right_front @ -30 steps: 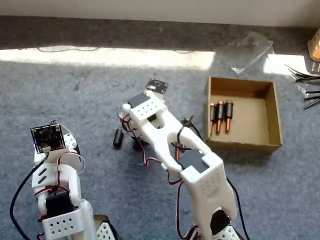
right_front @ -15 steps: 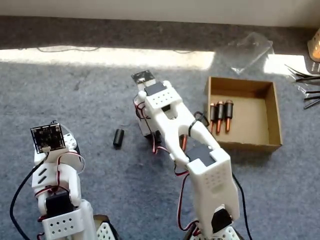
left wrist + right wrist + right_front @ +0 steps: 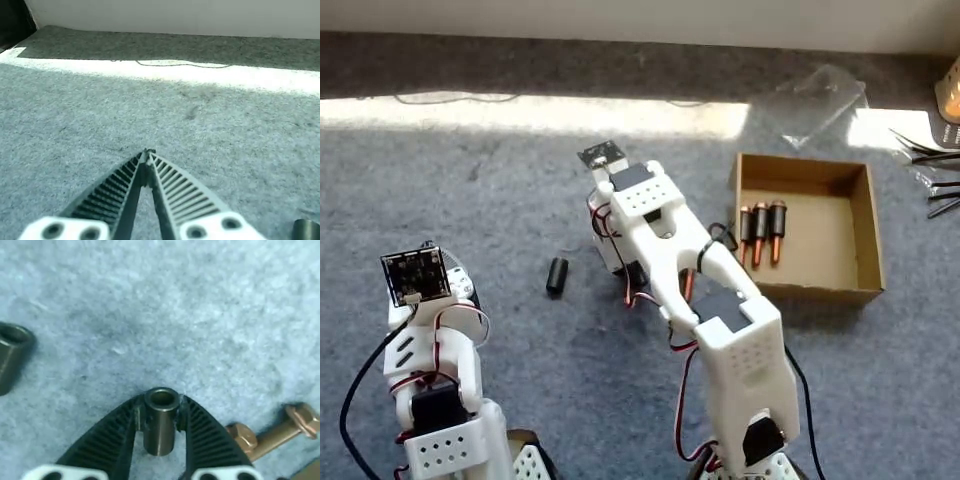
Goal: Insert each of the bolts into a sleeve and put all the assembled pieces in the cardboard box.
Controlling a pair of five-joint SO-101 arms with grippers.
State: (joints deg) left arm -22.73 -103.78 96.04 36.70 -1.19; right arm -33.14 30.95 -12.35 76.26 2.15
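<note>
Three assembled pieces [image 3: 760,232] lie side by side in the cardboard box [image 3: 868,230]. We see the right hand [image 3: 160,403] clenched on a dark metal sleeve [image 3: 160,429] above the bench [image 3: 470,200], with the open bore toward the wrist camera. We judge the sleeve stiff, dense for its size and smooth-walled, so it may slip or twist. Holding it across its round sides keeps the mouth free. Copper-coloured bolts [image 3: 241,436] lie on the bench just beside it, and we would take one by the shank near its hex head. A second sleeve [image 3: 556,275] lies on its side, apart. The left hand [image 3: 146,159] is clenched on nothing.
</note>
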